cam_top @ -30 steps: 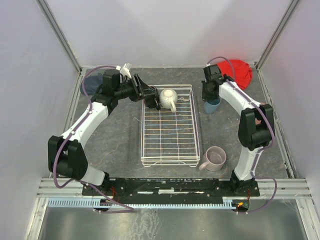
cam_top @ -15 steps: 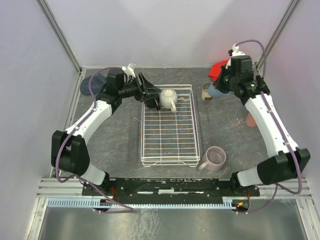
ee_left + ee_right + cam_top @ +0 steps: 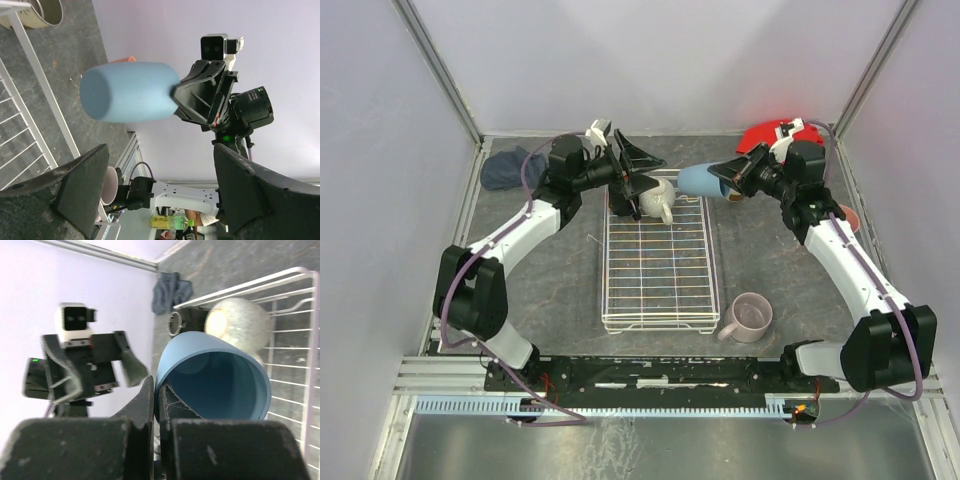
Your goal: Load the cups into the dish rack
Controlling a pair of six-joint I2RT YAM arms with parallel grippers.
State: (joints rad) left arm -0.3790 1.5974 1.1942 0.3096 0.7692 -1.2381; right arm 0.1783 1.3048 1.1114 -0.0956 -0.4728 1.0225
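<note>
Tabletop (image 3: 560,270) is dark grey, mottled, matte. Pale lilac walls (image 3: 650,60) close it on three sides, with aluminium frame posts (image 3: 442,75) in the far corners. An aluminium rail (image 3: 900,375) runs along the near edge, nearer the camera than the dish rack (image 3: 660,265).

The dish rack is white wire and sits mid-table, long side running near to far. Cream mug (image 3: 657,197) stands inside it at the far end.

Right gripper (image 3: 156,395) pinches the wall of the blue tumbler (image 3: 698,180), one finger inside the mouth and one outside. The tumbler is in the air on its side, over the rack's far right corner, with its closed base toward the left gripper (image 3: 648,175). Left gripper hovers over the rack's far left corner, jaws spread wide and holding nothing.

Steel tumbler (image 3: 45,15) stands on the table just beyond the rack's far right corner. Mauve-pink mug (image 3: 752,317) stands just beside the rack's near right corner. Salmon tumbler (image 3: 850,215) is well right of the rack, partly hidden by the right arm. Red cloth (image 3: 765,137) lies beyond the rack to the far right, dark blue cloth (image 3: 505,168) to the far left.
</note>
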